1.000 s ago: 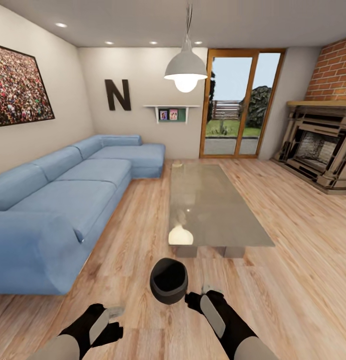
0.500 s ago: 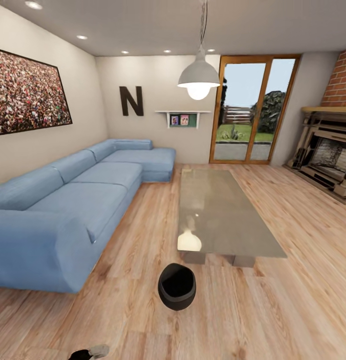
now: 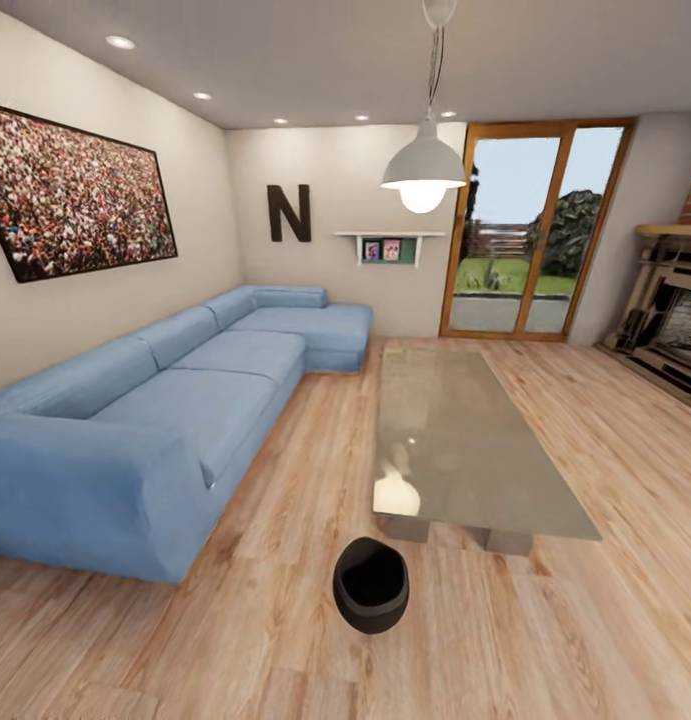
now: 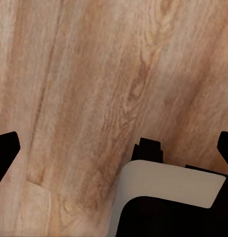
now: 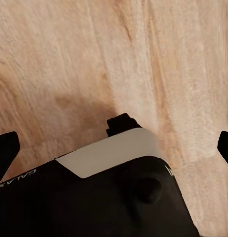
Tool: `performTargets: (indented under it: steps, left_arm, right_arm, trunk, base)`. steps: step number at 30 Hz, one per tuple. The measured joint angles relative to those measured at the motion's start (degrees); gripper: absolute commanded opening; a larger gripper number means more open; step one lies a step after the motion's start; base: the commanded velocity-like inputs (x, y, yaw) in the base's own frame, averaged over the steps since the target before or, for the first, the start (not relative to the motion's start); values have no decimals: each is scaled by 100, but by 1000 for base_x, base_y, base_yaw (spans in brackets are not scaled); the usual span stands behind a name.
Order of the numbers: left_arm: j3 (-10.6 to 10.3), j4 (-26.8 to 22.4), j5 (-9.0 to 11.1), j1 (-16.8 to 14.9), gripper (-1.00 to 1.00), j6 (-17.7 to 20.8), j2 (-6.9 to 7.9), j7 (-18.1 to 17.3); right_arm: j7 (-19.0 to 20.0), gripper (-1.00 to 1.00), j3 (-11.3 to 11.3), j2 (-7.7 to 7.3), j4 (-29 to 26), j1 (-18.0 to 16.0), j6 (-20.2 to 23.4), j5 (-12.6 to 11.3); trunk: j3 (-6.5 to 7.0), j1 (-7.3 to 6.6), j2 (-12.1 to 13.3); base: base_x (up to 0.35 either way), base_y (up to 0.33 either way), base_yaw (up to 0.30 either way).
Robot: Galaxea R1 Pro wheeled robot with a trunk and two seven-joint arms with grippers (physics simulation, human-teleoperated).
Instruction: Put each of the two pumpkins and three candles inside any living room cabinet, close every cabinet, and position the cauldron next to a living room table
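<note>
With the cauldron upright on the floor at lower centre of the frame, just beside the coffee table end, verify adjacency and avoid nudging it; both grippers spread wide, released, over bare planks.

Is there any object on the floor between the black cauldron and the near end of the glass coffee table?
Nothing visible. In the head view only bare wood floor lies between the cauldron and the near end of the table.
</note>
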Motion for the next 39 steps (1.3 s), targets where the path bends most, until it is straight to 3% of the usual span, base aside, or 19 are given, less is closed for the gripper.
performTargets:
  steps: [9, 15, 19, 24, 39]
  left_arm:
    - [5, 11, 15, 203, 100, -198, 3, -3]
    - [21, 34, 35, 717, 100, -213, -96, -26]
    - [25, 35, 35, 949, 100, -210, -73, -36]
    - [26, 36, 25, 996, 100, -217, -93, -39]
    - [26, 36, 21, 1006, 100, -219, -101, -38]
  right_arm:
    - [-8, 100, -9, -74, 17, 69, 6, -69]
    - [-15, 100, -14, -235, 18, 137, 8, -55]
    - [-14, 100, -21, -366, 20, 350, 2, -40]
    - [-15, 100, -10, -472, 20, 560, 5, -46]
    - [-11, 100, -9, -486, 20, 606, 8, -42]
  trunk:
    - [67, 0, 0]
    - [109, 0, 0]
    - [117, 0, 0]
    - [119, 0, 0]
    - [120, 0, 0]
  base:
    - [0, 0, 100]
    - [0, 0, -127]
    - [0, 0, -30]
    - [0, 0, -5]
    - [0, 0, 0]
